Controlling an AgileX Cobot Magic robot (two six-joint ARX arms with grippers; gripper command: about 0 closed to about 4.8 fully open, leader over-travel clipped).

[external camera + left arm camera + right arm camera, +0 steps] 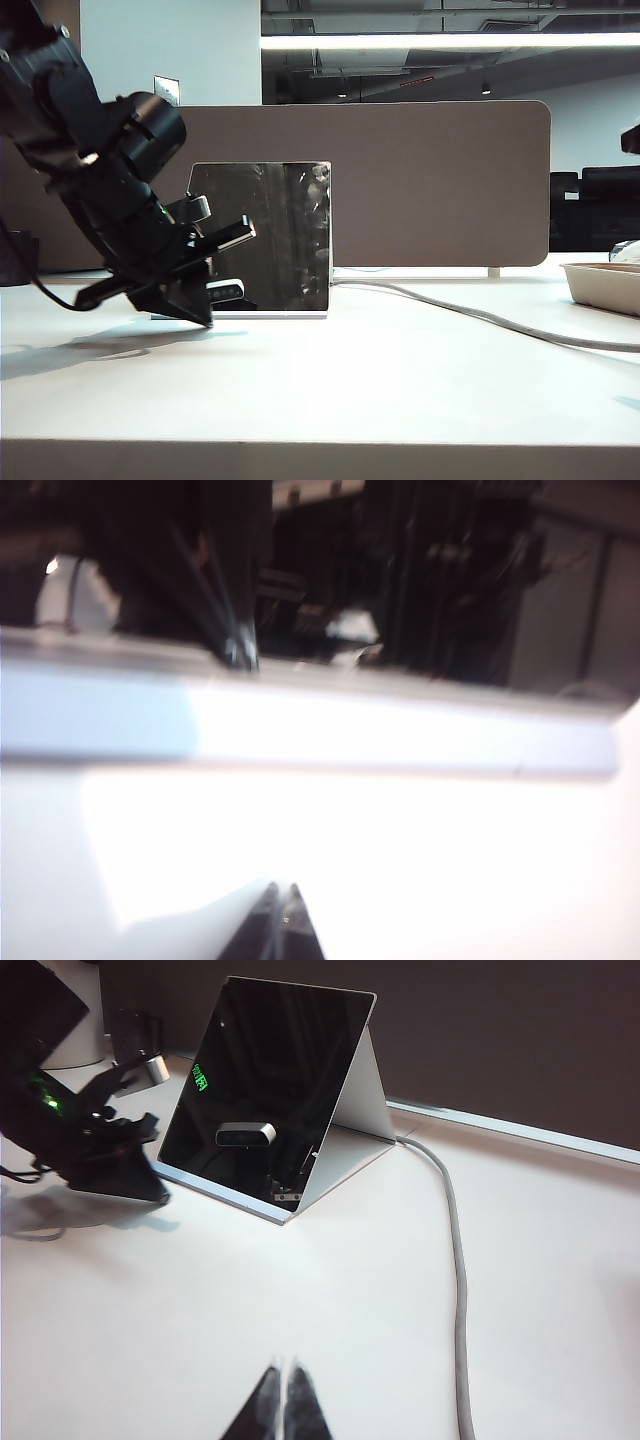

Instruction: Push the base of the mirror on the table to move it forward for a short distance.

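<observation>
**White base plate, left gripper low at its front edge**

White and flat, the base of the mirror (270,315) lies on the table (400,380) towards the left of my exterior view, in front of the wide beige divider panel (440,185). From it the mirror (265,235) rises, dark and glossy; the right wrist view shows it leaning back on a pale rear support (365,1100).

I see the left gripper (200,318) angled down at the left front corner of the base, its tip at the table surface. Its wrist view is blurred, but the two fingertips (262,920) lie together with no visible gap, just short of the pale front edge of the base (350,742). Whether the tip touches the plate I cannot tell.

My right gripper (283,1390) hovers over bare table well apart from the mirror, fingers pressed together on nothing. A grey cable (455,1250) runs from behind the mirror across the table. A beige tray (605,285) sits at the far right
</observation>
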